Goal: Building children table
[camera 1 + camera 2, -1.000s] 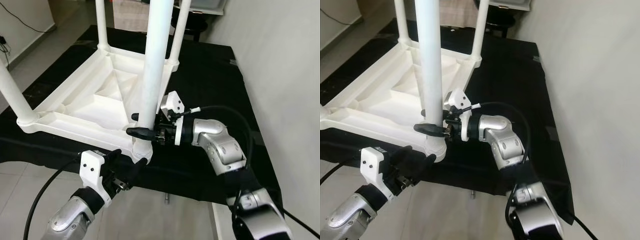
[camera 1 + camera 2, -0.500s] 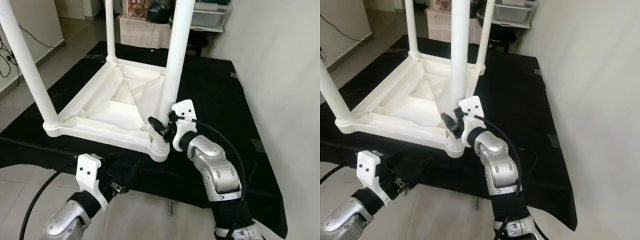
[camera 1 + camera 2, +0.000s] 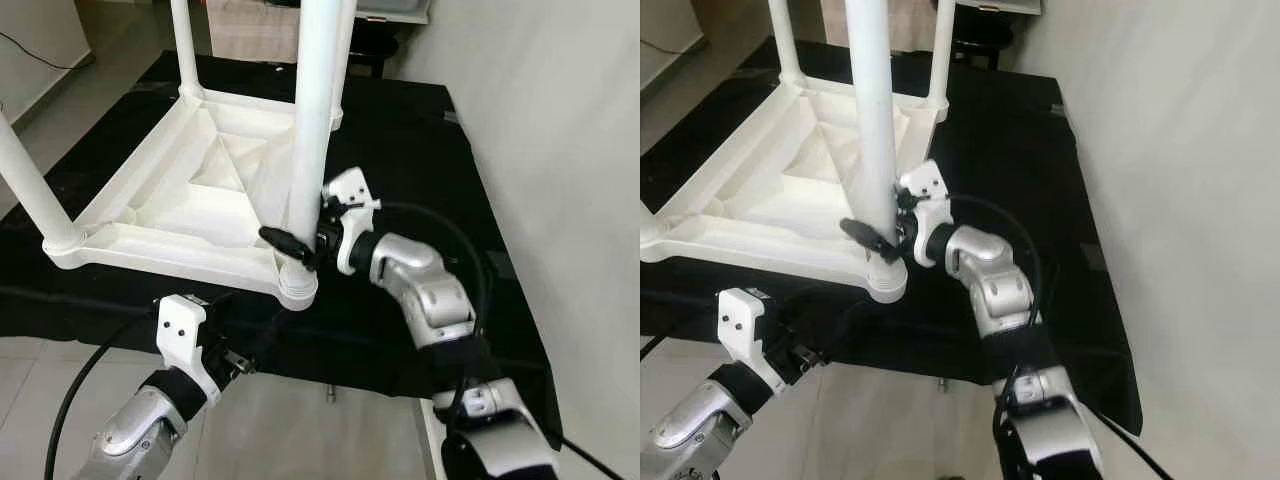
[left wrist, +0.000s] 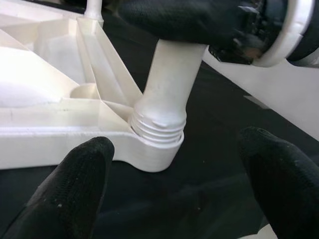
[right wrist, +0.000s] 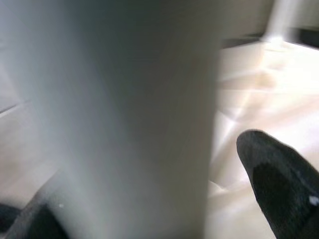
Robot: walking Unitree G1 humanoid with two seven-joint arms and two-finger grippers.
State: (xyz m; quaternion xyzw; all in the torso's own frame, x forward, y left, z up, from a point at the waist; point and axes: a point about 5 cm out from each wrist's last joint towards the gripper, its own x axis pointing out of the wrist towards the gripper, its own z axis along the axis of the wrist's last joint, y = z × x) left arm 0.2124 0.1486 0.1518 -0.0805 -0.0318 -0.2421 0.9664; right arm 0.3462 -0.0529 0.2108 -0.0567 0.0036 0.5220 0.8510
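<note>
**Right gripper stands open around the near leg of the upturned children's table**

The white plastic children's table lies upside down on a counter draped in black cloth, its ribbed underside facing up and its legs standing upright from the corners. The near-corner leg rises from a threaded socket at the corner closest to the robot, near the counter's front edge.

The right gripper reaches in from the right side and has its open fingers around this leg low down, just above the socket, one black finger across the front of the tube and the other behind it. In the right wrist view the leg stands close between the two fingers, with a gap between it and the right-hand finger, so the gripper is not closed on the leg.

The left gripper hovers below and in front of the same corner, at the counter's edge, apart from the table. Its wrist view looks straight at the socket, with both fingertips spread wide on either side of the corner and touching nothing.

Another leg stands at the left corner and a further one at the far corner, both upright
</note>
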